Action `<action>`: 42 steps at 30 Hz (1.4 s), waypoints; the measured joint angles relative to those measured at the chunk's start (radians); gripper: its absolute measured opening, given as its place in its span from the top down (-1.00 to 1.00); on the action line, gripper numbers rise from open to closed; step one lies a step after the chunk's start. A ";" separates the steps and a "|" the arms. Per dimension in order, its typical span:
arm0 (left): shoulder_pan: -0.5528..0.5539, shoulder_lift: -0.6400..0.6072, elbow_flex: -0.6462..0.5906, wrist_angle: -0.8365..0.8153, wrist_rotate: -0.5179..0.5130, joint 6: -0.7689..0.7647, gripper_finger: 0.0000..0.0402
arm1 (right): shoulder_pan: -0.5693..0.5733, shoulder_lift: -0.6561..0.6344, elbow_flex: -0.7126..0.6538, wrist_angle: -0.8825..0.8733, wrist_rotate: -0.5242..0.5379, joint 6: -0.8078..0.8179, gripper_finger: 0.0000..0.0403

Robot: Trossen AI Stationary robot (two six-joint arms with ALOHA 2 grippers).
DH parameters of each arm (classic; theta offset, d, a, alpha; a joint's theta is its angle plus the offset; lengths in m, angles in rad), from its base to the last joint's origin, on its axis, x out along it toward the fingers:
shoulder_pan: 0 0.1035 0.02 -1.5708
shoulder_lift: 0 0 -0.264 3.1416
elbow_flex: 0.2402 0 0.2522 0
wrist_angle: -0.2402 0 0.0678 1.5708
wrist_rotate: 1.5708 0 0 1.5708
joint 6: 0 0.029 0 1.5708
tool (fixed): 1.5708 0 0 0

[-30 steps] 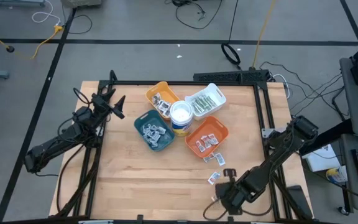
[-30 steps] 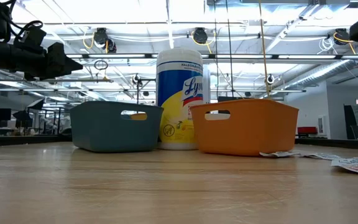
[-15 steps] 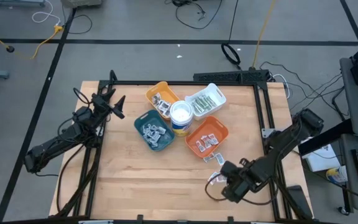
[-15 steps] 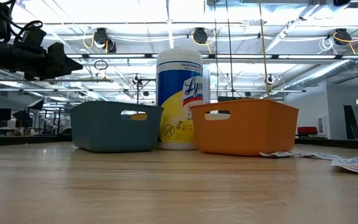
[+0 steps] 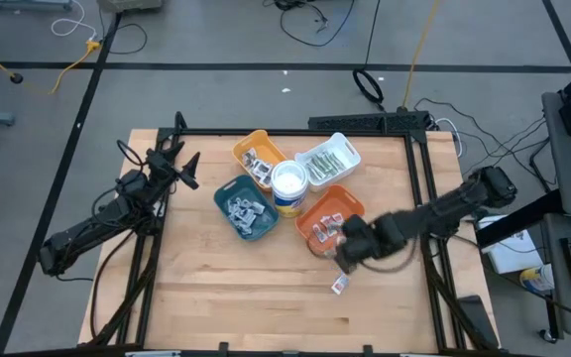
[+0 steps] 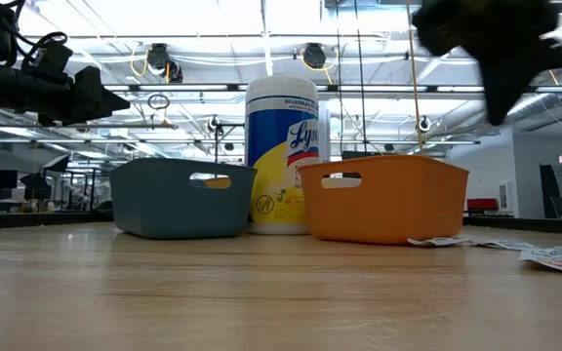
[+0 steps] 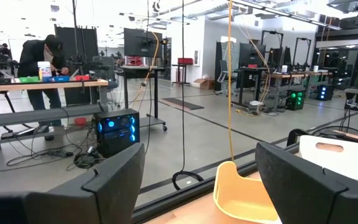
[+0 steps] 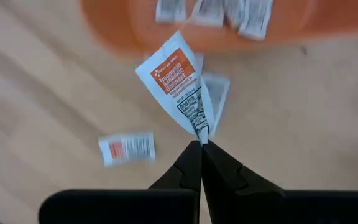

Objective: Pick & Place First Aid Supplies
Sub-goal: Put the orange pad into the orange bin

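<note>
Right claw pinched together on the very corner of one white-and-red packet, held well above the counter, near the orange tray.

Risks, near to far:
- Grip is only on a corner; the packet hangs loose and could slip out or swing before reaching the tray, likely landing back on the wood.
- A loose packet lies on the counter just beside the carried one, another partly hidden behind it; a low pass could sweep them.
- A low release could catch the tray rim, flipping the packet outside.
- Teal tray and white tub stand near the orange tray; overshoot misfiles.

Left claw waits, fingers apart, at the counter's far-left edge.
</note>
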 joint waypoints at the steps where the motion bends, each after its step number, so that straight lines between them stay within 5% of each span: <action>1: 0.000 0.000 0.000 0.000 0.000 0.000 -0.53 | -0.034 0.000 0.000 0.000 -0.001 -0.027 1.00; 16: 0.000 0.000 0.000 0.000 0.000 0.000 -0.53 | -0.394 0.022 0.000 0.092 0.000 -0.289 1.00; 27: 0.000 0.000 0.000 0.000 0.000 0.000 -0.53 | -0.424 0.159 0.000 0.166 0.000 -0.379 1.00; 42: 0.000 0.000 0.000 0.000 0.000 0.000 -0.53 | -0.414 0.177 -0.026 0.277 -0.015 -0.439 0.89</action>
